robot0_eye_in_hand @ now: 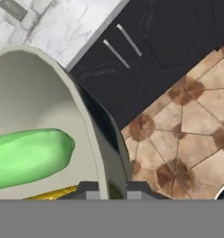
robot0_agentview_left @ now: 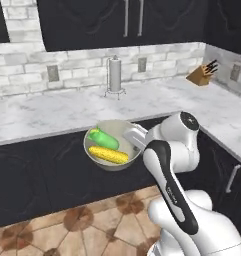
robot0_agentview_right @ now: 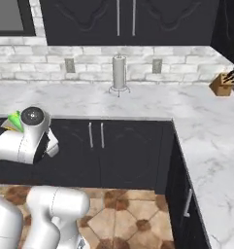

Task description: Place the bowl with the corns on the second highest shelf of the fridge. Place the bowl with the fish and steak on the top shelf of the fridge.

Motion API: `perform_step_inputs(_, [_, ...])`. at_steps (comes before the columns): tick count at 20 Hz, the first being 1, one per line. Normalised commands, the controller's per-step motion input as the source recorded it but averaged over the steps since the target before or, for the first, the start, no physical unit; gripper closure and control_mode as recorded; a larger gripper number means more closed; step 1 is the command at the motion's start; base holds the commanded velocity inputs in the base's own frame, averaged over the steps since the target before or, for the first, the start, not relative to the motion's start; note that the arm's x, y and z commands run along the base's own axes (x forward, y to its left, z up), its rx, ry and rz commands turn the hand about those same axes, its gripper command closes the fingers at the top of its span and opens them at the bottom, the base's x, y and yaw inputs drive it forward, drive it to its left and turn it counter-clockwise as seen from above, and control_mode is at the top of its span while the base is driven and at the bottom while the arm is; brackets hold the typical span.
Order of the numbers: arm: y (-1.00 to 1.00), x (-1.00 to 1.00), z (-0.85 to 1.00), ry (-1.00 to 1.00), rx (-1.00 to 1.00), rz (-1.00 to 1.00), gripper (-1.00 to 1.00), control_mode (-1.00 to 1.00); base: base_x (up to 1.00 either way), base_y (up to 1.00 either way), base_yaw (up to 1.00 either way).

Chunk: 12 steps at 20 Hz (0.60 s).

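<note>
Grey-beige bowl [robot0_agentview_left: 112, 145] is held by its rim in the closed end effector [robot0_agentview_left: 133, 136]. It is kept up in front of the marble bench [robot0_agentview_left: 67, 112]. Two corns [robot0_agentview_left: 106, 147] are seen inside.

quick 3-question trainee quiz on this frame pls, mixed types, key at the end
1. True or false: the bowl rests on the counter.
2. What is the gripper shut on? A) the bowl's rim B) the yellow cob C) the paper towel holder
3. Fill in: beside the yellow cob lies a ___ cob.

Key
1. False: it is held in the air in front of the dark cabinets.
2. A
3. green
</note>
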Motion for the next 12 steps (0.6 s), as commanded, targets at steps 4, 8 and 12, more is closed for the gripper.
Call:
perform_step_inputs(4, [0.00,0.00,0.00,0.00,0.00,0.00,1.00,1.00,-0.01,0.00,1.00])
perform_step_inputs(8, [0.00,0.00,0.00,0.00,0.00,0.00,1.00,1.00,0.00,0.00,1.00])
perform_step_inputs(12, [0.00,0.00,0.00,0.00,0.00,0.00,1.00,1.00,0.00,0.00,1.00])
